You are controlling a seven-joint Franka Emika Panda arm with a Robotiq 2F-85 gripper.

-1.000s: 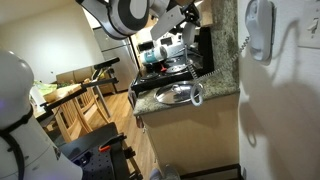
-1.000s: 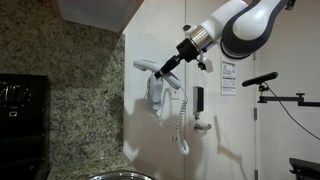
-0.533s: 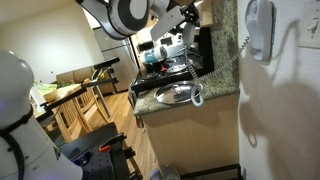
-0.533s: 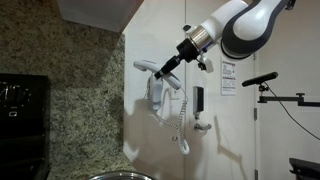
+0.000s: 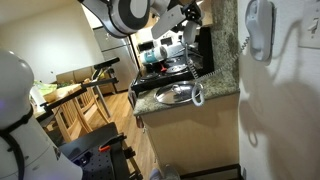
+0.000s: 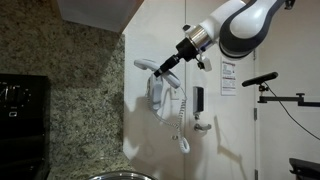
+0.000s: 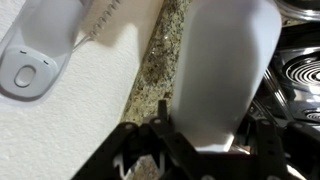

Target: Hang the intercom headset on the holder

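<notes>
In an exterior view my gripper [image 6: 168,68] is shut on the white intercom headset [image 6: 146,67], which it holds slanted just above the top of the light-grey holder [image 6: 158,98] on the white wall. The coiled cord [image 6: 181,125] hangs down below the holder. In the wrist view the headset [image 7: 222,70] fills the space between my gripper's [image 7: 212,135] dark fingers, with the holder [image 7: 35,50] at upper left and a bit of the cord [image 7: 100,20] beside it. The holder [image 5: 260,28] also shows on the wall in an exterior view.
A granite wall [image 6: 70,100] meets the white wall left of the holder. A steel pan lid [image 5: 175,95] sits on the granite counter beside a black stove [image 5: 165,65]. A small black fitting [image 6: 198,100] and a white plate [image 6: 228,78] are fixed right of the holder.
</notes>
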